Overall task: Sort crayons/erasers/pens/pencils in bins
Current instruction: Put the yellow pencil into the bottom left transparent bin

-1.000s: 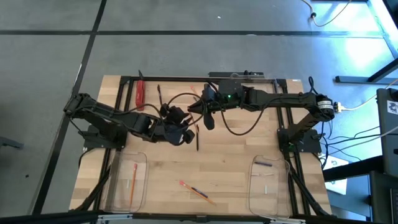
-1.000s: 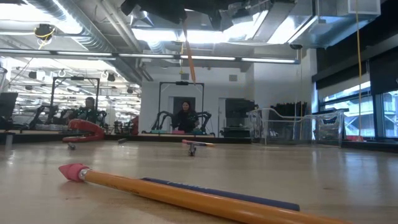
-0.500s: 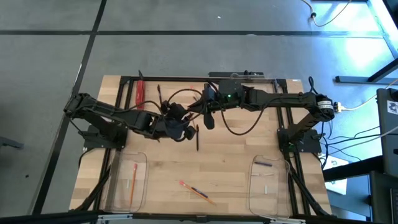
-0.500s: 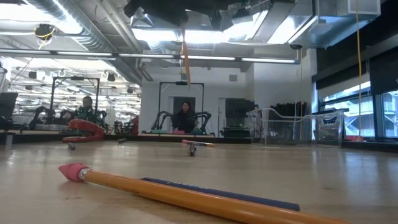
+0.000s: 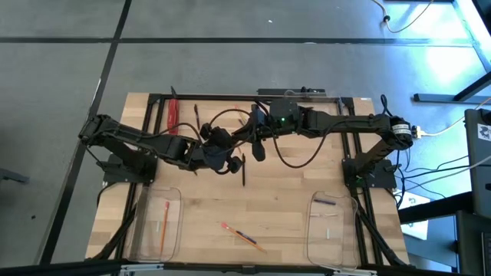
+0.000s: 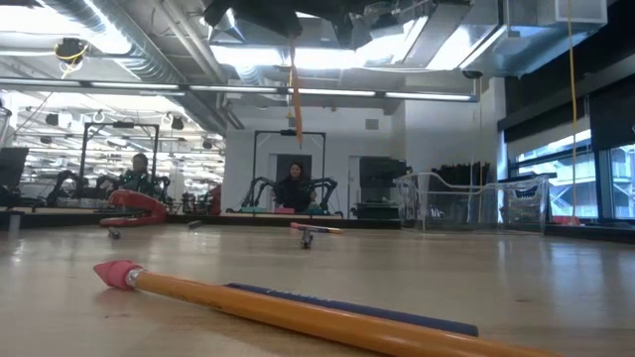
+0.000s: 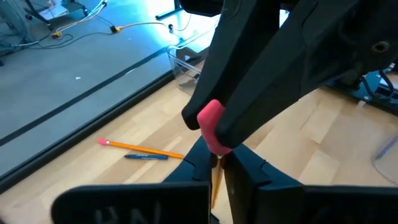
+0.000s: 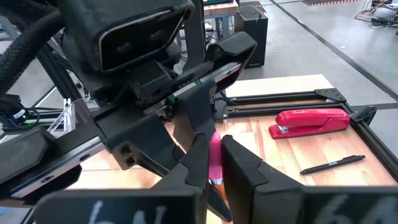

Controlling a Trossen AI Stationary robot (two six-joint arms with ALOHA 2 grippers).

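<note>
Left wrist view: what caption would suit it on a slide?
Both claws, left and right, pinch one pencil by its pink eraser end, above a table where another pencil lies.

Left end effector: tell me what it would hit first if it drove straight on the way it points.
Most likely the right end effector. It stands directly ahead, clamped on the pink eraser end of the same pencil that the left end effector grips. Hardly any gap shows between them.

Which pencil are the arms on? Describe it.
Over the table's middle, the left gripper and right gripper meet. Both pinch one pencil, hanging upright in the air; the other pencils lie flat, one near the front edge, one in the left bin.
</note>
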